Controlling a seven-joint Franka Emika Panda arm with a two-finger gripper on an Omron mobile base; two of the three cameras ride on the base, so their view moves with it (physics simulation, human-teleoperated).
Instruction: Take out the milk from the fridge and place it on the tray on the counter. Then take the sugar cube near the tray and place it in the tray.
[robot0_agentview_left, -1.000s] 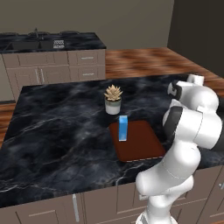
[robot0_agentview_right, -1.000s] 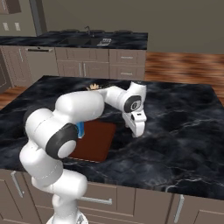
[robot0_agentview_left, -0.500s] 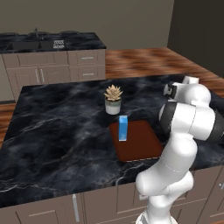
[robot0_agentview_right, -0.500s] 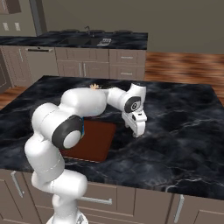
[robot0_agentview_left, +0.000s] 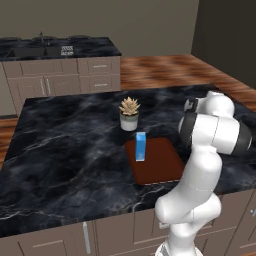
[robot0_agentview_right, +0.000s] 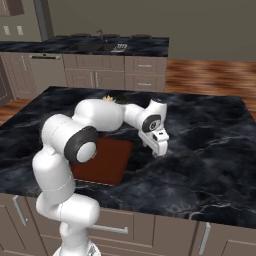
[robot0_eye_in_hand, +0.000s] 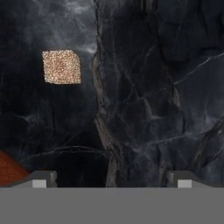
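Milk upright in tray; sugar cube on counter; gripper fingers apart, empty

The left base view looked forward and down from behind the arm's left over the black marble worktop, with the tray mid-frame. The right base view looked at the same worktop and tray from behind the right, both from a moderate distance. The hand view pointed straight down, close above the worktop, with a tray corner at its lower left.
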